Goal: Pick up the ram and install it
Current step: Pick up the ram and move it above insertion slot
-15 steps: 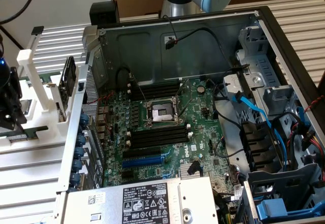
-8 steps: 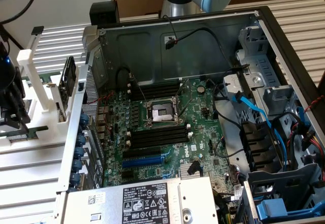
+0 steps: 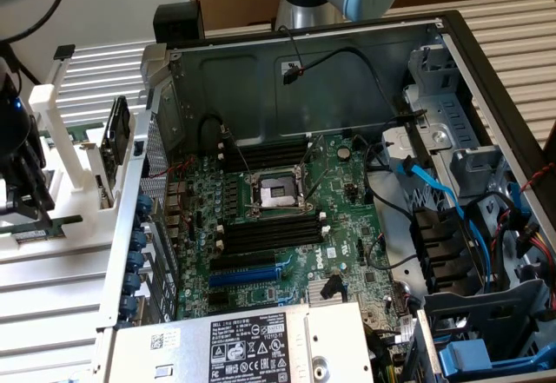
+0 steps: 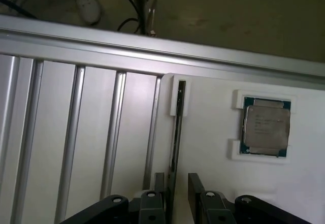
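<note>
The ram (image 4: 175,132) stands on edge in a slot of the white holder (image 4: 213,178), a thin dark strip running away from the camera. My gripper (image 4: 176,183) straddles its near end, one finger (image 4: 195,191) on each side. A narrow gap shows between the stick and one finger, so the jaws are open around it. In the exterior view the black gripper (image 3: 29,208) hangs over the white holder (image 3: 69,170) at the exterior view's left, above the green ram (image 3: 48,224). The long black memory slots (image 3: 269,231) lie on the motherboard (image 3: 287,227) inside the open case.
A square silver processor chip (image 4: 265,127) rests in its own pocket of the holder. Another dark card (image 3: 115,131) stands in the rack by the case wall (image 3: 139,209). Blue and black cables (image 3: 434,192) crowd the drive bays, and a power supply (image 3: 252,344) sits at the front.
</note>
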